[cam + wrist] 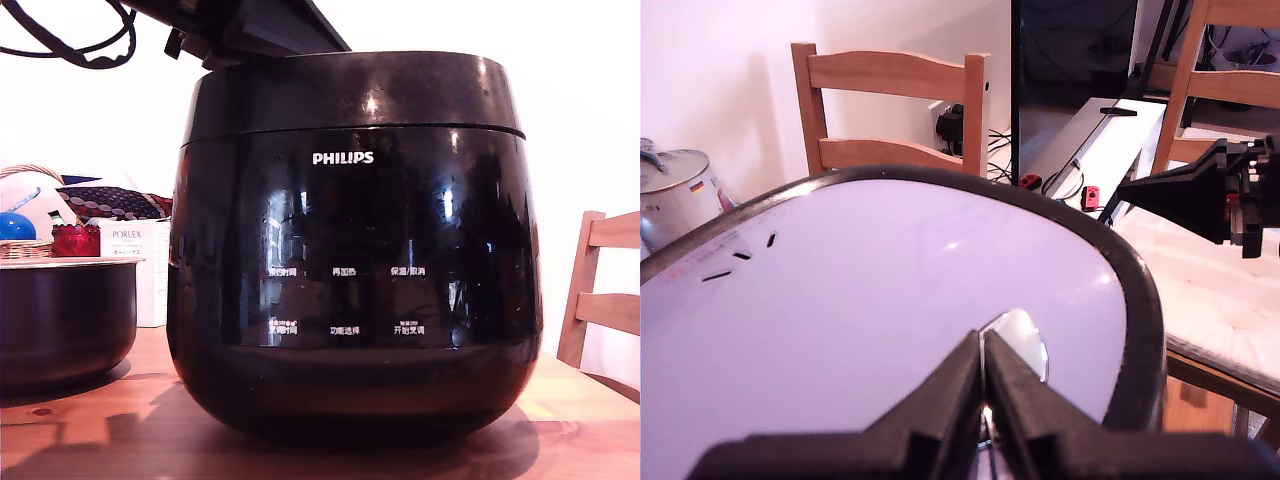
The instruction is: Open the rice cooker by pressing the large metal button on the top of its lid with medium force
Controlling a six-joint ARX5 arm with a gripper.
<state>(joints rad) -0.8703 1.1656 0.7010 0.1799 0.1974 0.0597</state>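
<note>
We logged: gripper (pixel 983 352), jaws together, tips at metal button (pixel 1023 340) on glossy lid (pixel 880 300); wooden chair (pixel 890 110) behind.

I see a wooden table (pixel 90 425) against a bright white wall (pixel 560 120). Chair (pixel 600 290) at the exterior view's right. Wrist view: another chair (pixel 890 110), wall socket (pixel 948 122).

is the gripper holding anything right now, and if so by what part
Nothing is held. The gripper is shut and empty, its tips just above the metal button on the lid.
</note>
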